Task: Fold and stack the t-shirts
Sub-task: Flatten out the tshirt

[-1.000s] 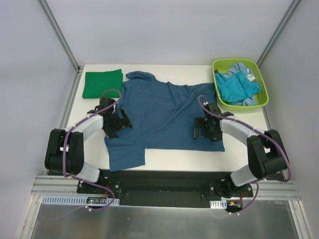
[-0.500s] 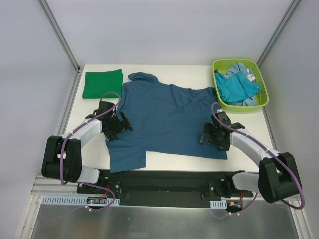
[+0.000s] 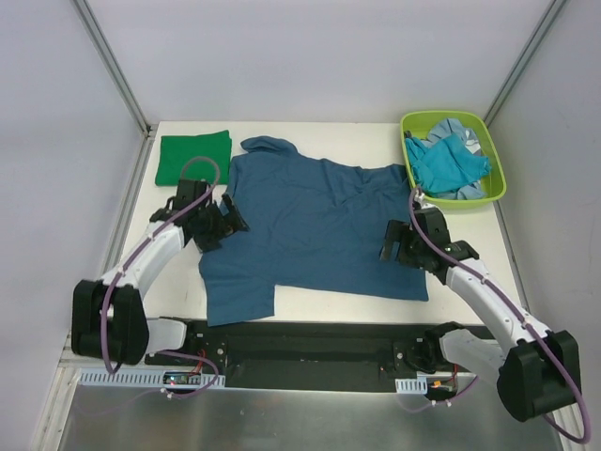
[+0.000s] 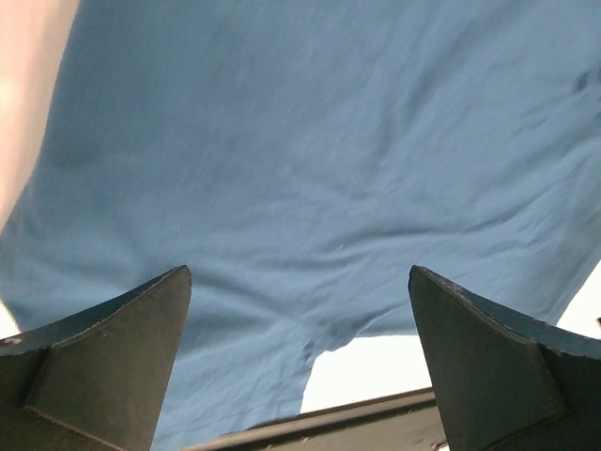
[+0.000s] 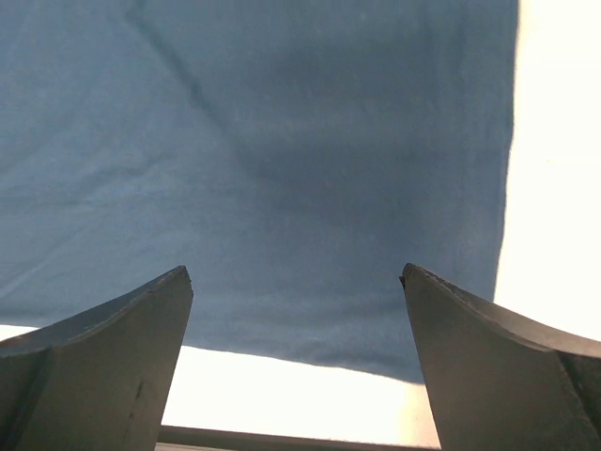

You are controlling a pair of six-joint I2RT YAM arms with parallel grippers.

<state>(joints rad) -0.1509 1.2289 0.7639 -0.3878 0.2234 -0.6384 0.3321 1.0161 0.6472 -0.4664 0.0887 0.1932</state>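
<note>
A dark teal-blue t-shirt [image 3: 310, 225] lies spread flat on the white table, collar at the far left, one sleeve hanging toward the near edge. It fills the left wrist view [image 4: 310, 169] and the right wrist view [image 5: 282, 141]. My left gripper [image 3: 218, 221] is open and empty above the shirt's left edge. My right gripper [image 3: 399, 246] is open and empty above the shirt's near right corner. A folded bright green t-shirt [image 3: 193, 157] lies at the far left. Turquoise and pale blue t-shirts [image 3: 449, 164] are heaped in the bin.
A lime-green plastic bin [image 3: 500, 184] stands at the far right corner of the table. Bare white table [image 3: 329, 305] shows along the near edge beside the shirt's sleeve. Grey walls and metal posts enclose the table.
My left gripper has moved a little farther away along the shirt's left edge. My right arm has stretched out to the right, its gripper still over the shirt's near right corner.
</note>
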